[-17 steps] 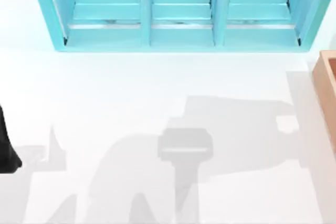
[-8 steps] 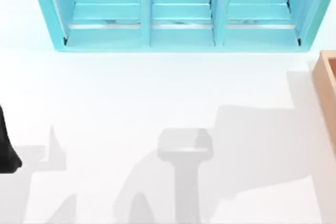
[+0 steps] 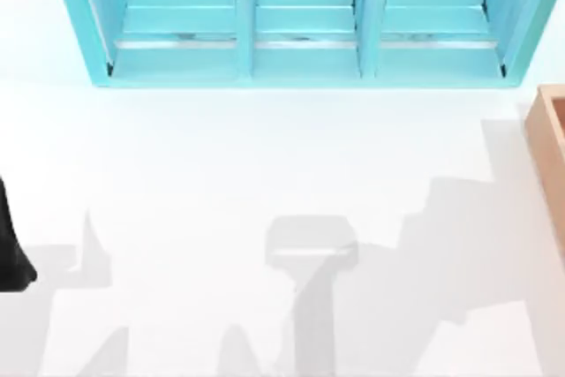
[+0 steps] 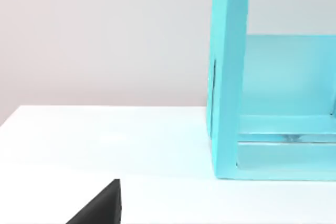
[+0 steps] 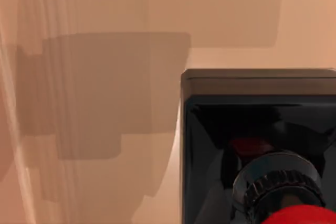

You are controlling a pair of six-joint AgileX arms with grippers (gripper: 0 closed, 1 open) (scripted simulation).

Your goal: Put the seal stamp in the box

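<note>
the shelf unit [image 3: 300, 19] stands along the far edge of the worktop [image 3: 221, 174], spanning most of its width, with its compartments side by side and open toward the near side. the box [image 3: 549, 143] sits at the worktop's right edge, nearer than the shelf unit's right end and just apart from it, cut off by the top view's border. the left arm [image 3: 11, 253] is parked at the left edge, well apart from both. in the left wrist view the shelf unit's end wall [image 4: 228, 77] rests on the worktop. in the right wrist view the seal stamp [image 5: 257, 145] is inside the box, above its floor [image 5: 105, 103], beside a wall.
</note>
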